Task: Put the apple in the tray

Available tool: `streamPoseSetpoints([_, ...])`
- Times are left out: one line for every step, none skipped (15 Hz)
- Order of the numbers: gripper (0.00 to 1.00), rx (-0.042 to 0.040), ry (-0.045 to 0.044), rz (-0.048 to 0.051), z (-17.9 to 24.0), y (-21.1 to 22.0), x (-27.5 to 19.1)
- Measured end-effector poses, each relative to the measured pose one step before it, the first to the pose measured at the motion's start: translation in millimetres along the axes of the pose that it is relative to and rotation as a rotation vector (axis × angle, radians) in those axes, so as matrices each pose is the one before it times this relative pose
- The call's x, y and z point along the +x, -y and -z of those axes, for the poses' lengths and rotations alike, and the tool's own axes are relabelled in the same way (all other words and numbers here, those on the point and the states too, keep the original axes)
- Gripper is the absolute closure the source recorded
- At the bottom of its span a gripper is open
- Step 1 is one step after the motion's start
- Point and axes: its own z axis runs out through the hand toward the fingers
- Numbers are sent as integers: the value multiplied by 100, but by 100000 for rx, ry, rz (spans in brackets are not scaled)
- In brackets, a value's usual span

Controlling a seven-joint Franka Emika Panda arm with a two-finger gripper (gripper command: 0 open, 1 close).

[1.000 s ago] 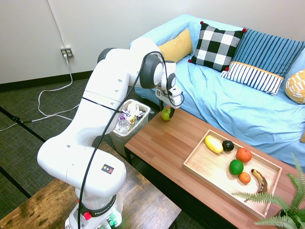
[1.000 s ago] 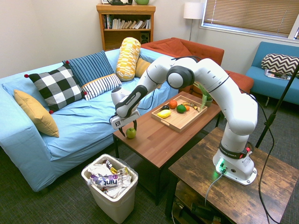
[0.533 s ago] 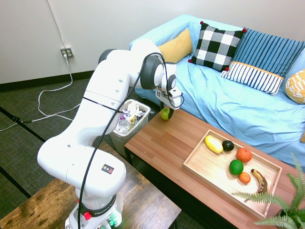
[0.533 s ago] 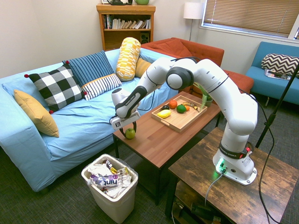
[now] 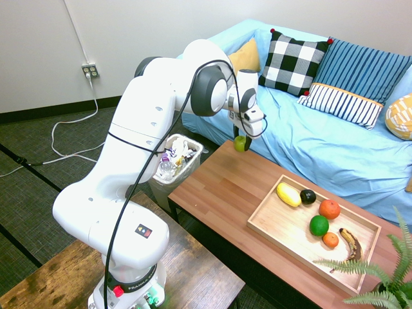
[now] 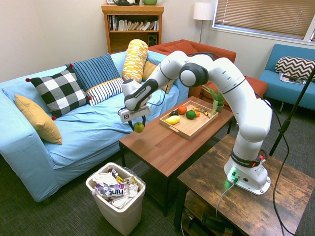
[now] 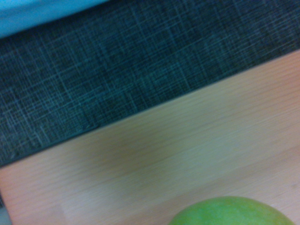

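Moved: since the earlier frames my tool (image 5: 241, 137) has risen off the tabletop (image 5: 222, 187) with the apple (image 5: 240, 143) in it; a second ago the apple sat on the wood at the corner by the bin, now it hangs in the air above that end.
Tool: its fingers are closed on the apple, which I see at (image 6: 139, 127) in the second exterior view, clear of the tabletop (image 6: 162, 147).
Apple: held above the tabletop's end nearest the waste bin (image 5: 177, 162), close to the edge that faces the sofa (image 5: 322, 141); well apart from the tray.
Wrist view: I see the apple's blurred green top (image 7: 234, 213) at the bottom edge, wood grain under it and dark carpet beyond the tabletop's edge.
Tray: the tray (image 5: 273, 228) lies at the opposite end of the tabletop, also seen at (image 6: 184, 129).
In the tray: a yellow fruit (image 5: 288, 194), a dark round fruit (image 5: 308, 196), two orange fruits (image 5: 329, 208), a deep-green fruit (image 5: 318, 225) and a browned banana (image 5: 351, 243), all toward its far side; its near half is bare wood.
In the way: I see bare tabletop between apple and tray.
Around: a fern (image 5: 380, 277) overhangs the tray's far corner; the bin (image 6: 117, 196) stands on the floor, full of wrappers, just beside the tabletop's end.
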Motion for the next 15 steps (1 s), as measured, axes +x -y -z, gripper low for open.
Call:
streamPoseSetpoints([100, 82, -539, -2514, 857, -929, 1636])
streamPoseSetpoints([100, -767, -473, -2656, 477, -1262, 1732])
streamPoseSetpoints([100, -1078, -614, -3024, 212, -1446, 1942])
streamPoseSetpoints([100, -532, -429, -3095, 60, -1395, 1923])
streamPoseSetpoints([100, -259, -338, -3166, -245, -1462, 1942])
streamPoseSetpoints([100, -328, -481, -3082, -351, -1530, 2041])
streamPoseSetpoints([100, -496, -310, -2676, -289, -1390, 1765])
streamPoseSetpoints([100, -431, -24, -2638, -335, -1380, 1780])
streamPoseSetpoints([100, -452, 187, -2561, -480, -1370, 1767])
streamPoseSetpoints([100, -700, 136, -2769, -518, -1332, 1906])
streamPoseSetpoints([100, -431, 1, -2439, -658, -1092, 1886])
streamPoseSetpoints([100, -473, 212, -2121, -775, -996, 1811])
streamPoseSetpoints([100, -899, 393, -1810, -829, -948, 1561])
streamPoseSetpoints([100, -668, 589, -1816, -739, -727, 1245])
streamPoseSetpoints([100, -780, 910, -1895, -975, -770, 1155])
